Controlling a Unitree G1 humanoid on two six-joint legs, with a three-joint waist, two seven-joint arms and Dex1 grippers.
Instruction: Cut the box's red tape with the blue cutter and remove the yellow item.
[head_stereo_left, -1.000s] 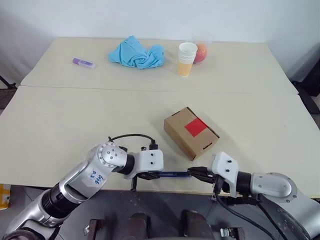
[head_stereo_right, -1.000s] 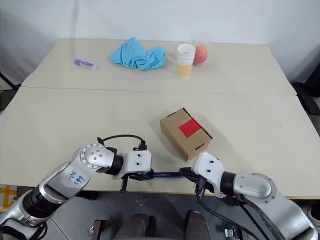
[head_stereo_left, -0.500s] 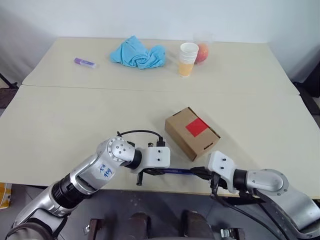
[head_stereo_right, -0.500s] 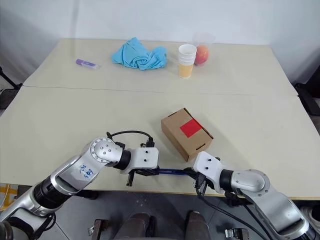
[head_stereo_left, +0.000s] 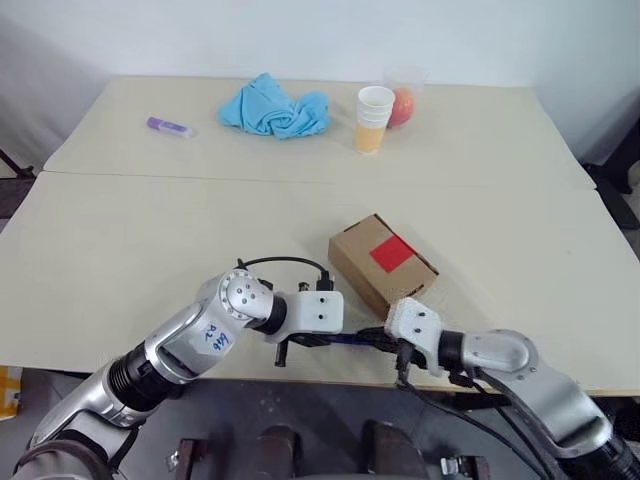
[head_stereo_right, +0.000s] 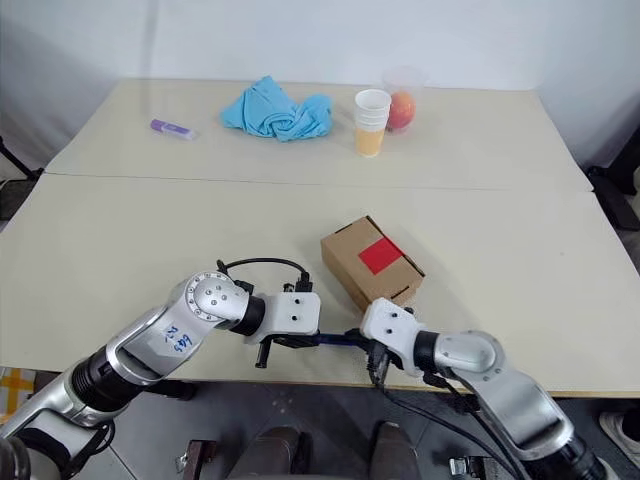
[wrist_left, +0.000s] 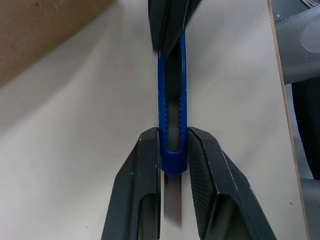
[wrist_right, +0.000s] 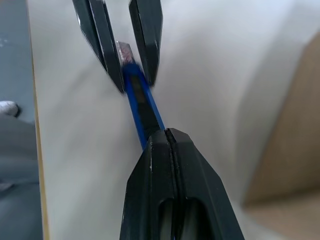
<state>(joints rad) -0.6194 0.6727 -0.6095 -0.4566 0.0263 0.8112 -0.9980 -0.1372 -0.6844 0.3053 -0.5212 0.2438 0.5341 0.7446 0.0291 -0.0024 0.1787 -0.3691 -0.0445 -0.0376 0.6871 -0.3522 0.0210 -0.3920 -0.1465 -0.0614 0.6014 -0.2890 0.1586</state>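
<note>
The brown box (head_stereo_left: 382, 265) sits on the near table with the red tape (head_stereo_left: 392, 253) across its lid. Just in front of it, near the table's front edge, the blue cutter (head_stereo_left: 345, 339) lies level between both grippers. My left gripper (wrist_left: 173, 135) is shut on one end of the cutter (wrist_left: 172, 100), where a bare blade sticks out past the fingers. My right gripper (wrist_right: 166, 134) is shut on the other end of the cutter (wrist_right: 142, 105). The two grippers point at each other, a short way apart. The yellow item is partly visible.
On the far table lie a crumpled blue cloth (head_stereo_left: 275, 107), a stack of paper cups (head_stereo_left: 373, 117), an orange-red fruit (head_stereo_left: 402, 103) in a clear cup and a short purple stick (head_stereo_left: 167, 126). The table's front edge (head_stereo_left: 330, 362) runs right below the grippers.
My right gripper has moved left along the cutter, toward the left gripper and the box's near corner, so less blue shows between them. The left gripper has stayed shut on its end.
</note>
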